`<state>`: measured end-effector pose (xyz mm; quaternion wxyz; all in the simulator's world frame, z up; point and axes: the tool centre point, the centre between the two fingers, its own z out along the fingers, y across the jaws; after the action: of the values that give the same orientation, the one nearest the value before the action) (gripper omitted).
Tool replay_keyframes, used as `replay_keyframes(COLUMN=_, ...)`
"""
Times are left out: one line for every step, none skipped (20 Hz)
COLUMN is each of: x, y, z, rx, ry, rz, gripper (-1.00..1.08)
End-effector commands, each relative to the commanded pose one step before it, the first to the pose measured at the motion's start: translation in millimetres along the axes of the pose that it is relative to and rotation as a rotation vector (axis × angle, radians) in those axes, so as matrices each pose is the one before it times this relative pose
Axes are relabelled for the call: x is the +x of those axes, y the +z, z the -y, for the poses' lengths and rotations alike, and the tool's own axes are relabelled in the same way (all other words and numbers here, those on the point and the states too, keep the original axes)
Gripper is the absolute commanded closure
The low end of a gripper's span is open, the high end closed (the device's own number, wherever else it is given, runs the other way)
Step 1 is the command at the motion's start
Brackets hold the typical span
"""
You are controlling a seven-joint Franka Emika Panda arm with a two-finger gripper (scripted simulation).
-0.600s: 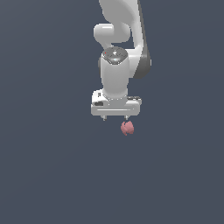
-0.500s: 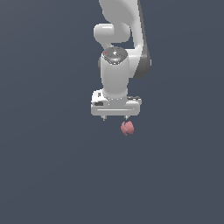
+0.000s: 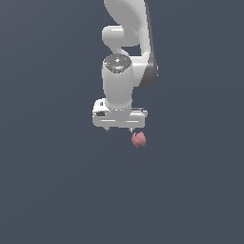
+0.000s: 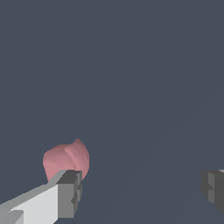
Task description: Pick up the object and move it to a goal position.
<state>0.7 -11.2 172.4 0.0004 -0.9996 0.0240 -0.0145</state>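
Observation:
The object (image 3: 138, 139) is a small pinkish-red lumpy blob on the dark grey floor. It lies just beyond the exterior view's right end of my white gripper (image 3: 119, 129), which points straight down above it. In the wrist view the object (image 4: 65, 159) shows partly hidden behind one grey fingertip (image 4: 69, 192), not between the two. The other fingertip (image 4: 214, 190) stands far off, so the gripper (image 4: 141, 192) is open and holds nothing.
A plain dark grey floor (image 3: 47, 190) fills both views. The white arm (image 3: 126, 28) rises out of the top of the exterior view.
The gripper has shifted a little toward the exterior view's left and slightly down. The object has not moved.

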Motion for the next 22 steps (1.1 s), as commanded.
replay_keyframes(x=-0.08, y=0.52, z=1.31, rx=-0.00028, ry=-0.00318, rz=-0.00024, gripper=-0.92)
replay_keyframes(x=-0.39, y=1.24, z=1.46, rx=-0.00010, ry=-0.00445, rz=0.00046, gripper=-0.92)
replay_keyframes(x=-0.58, y=1.93, z=1.97, rx=-0.00038, ry=-0.00636, rz=0.00067, gripper=-0.92)
replay_keyframes(x=-0.79, y=2.62, z=2.75, rx=-0.00044, ry=-0.00878, rz=0.00092, gripper=-0.92)
replay_keyframes(x=-1.02, y=3.29, z=3.65, rx=-0.00038, ry=-0.01141, rz=0.00117, gripper=-0.92)
replay_keyframes(x=-1.24, y=3.94, z=4.52, rx=-0.00031, ry=-0.01394, rz=0.00141, gripper=-0.92)
replay_keyframes(x=-1.46, y=4.58, z=5.36, rx=-0.00024, ry=-0.01643, rz=0.00164, gripper=-0.92)
replay_keyframes(x=-1.66, y=5.20, z=6.14, rx=-0.00018, ry=-0.01878, rz=0.00186, gripper=-0.92)
replay_keyframes(x=-1.86, y=5.83, z=6.92, rx=-0.00012, ry=-0.02113, rz=0.00208, gripper=-0.92)
replay_keyframes(x=-2.06, y=6.45, z=7.70, rx=-0.00001, ry=-0.02349, rz=0.00228, gripper=-0.92)
replay_keyframes(x=-2.26, y=7.05, z=8.55, rx=0.00019, ry=-0.02595, rz=0.00248, gripper=-0.92)
replay_keyframes(x=-2.24, y=6.99, z=8.63, rx=0.00041, ry=-0.02601, rz=0.00244, gripper=-0.92)
replay_keyframes(x=-1.99, y=6.28, z=7.87, rx=0.00055, ry=-0.02359, rz=0.00218, gripper=-0.92)
replay_keyframes(x=-1.75, y=5.59, z=7.08, rx=0.00063, ry=-0.02113, rz=0.00192, gripper=-0.92)
replay_keyframes(x=-1.52, y=4.90, z=6.28, rx=0.00066, ry=-0.01867, rz=0.00167, gripper=-0.92)
replay_keyframes(x=-1.30, y=4.22, z=5.46, rx=0.00066, ry=-0.01619, rz=0.00143, gripper=-0.92)
replay_keyframes(x=-1.08, y=3.56, z=4.64, rx=0.00062, ry=-0.01371, rz=0.00119, gripper=-0.92)
replay_keyframes(x=-0.87, y=2.90, z=3.81, rx=0.00055, ry=-0.01123, rz=0.00097, gripper=-0.92)
replay_keyframes(x=-0.67, y=2.25, z=2.98, rx=0.00046, ry=-0.00875, rz=0.00075, gripper=-0.92)
replay_keyframes(x=-0.47, y=1.60, z=2.14, rx=0.00034, ry=-0.00626, rz=0.00053, gripper=-0.92)
replay_keyframes(x=-0.28, y=0.96, z=1.29, rx=0.00021, ry=-0.00376, rz=0.00032, gripper=-0.92)
replay_keyframes(x=-0.10, y=0.32, z=0.39, rx=0.00007, ry=-0.00119, rz=0.00010, gripper=-0.92)
